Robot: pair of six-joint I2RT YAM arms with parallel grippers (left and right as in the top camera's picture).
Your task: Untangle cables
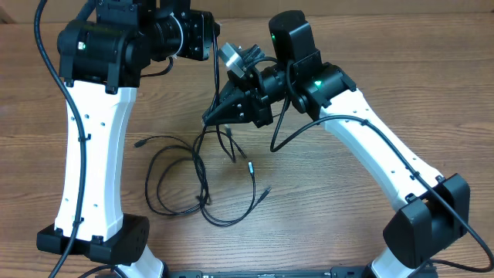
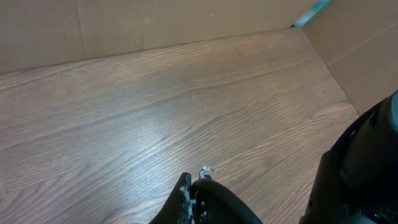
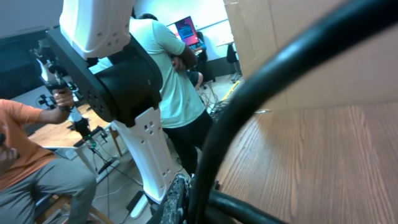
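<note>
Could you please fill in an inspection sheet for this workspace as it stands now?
Surface: wooden table, wood-grain top.
Job's things: thin black cables, looped and crossing mid-table, with strands rising toward the hands.
Clutter: nothing seen.
Hands: left hand shut, a small plug tip showing at its fingertips; right hand shut where the strands rise, seemingly pinching one.
Cables: thick black arm wiring runs along both arms.
Surroundings: cardboard walls behind the table; people beyond it.
</note>
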